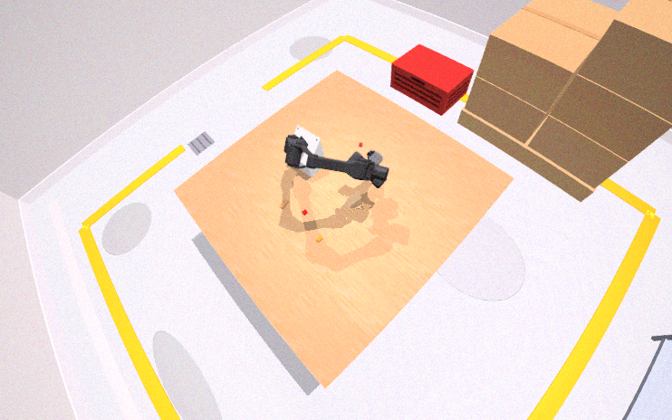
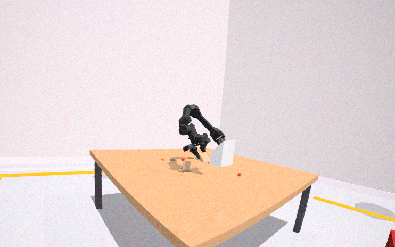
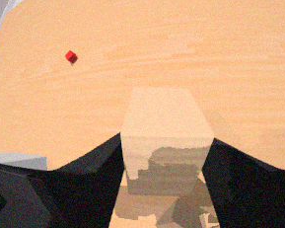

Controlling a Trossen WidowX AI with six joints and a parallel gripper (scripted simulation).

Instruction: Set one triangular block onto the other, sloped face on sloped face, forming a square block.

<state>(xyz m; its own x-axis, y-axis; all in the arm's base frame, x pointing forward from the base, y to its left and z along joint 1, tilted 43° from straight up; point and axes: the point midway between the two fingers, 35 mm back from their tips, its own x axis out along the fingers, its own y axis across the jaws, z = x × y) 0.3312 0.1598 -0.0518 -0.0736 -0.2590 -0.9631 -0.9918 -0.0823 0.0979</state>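
The pincer (image 3: 166, 178) is clenched on a wooden triangular block (image 3: 166, 133), its dark fingers pressing on the block's two flat sides. The block's long axis runs across between them, from one finger to the other. In the exterior view the held block (image 2: 204, 157) is lifted well clear of the worktop (image 2: 199, 196).

Just beyond the pincer, toward the viewer in the exterior view, the second triangular block (image 2: 187, 165) stands on the worktop, near but apart. That is the relation the next move likely turns on: the carried block must go over to this one and settle slope against slope, ends flush, without nudging it.

Farther out lie a small red cube (image 3: 70, 56), ahead and to the left in the wrist view, and an orange cube (image 2: 163, 159). The arm's white base block (image 2: 222, 153) stands behind.

No brand, label or writing is legible anywhere.
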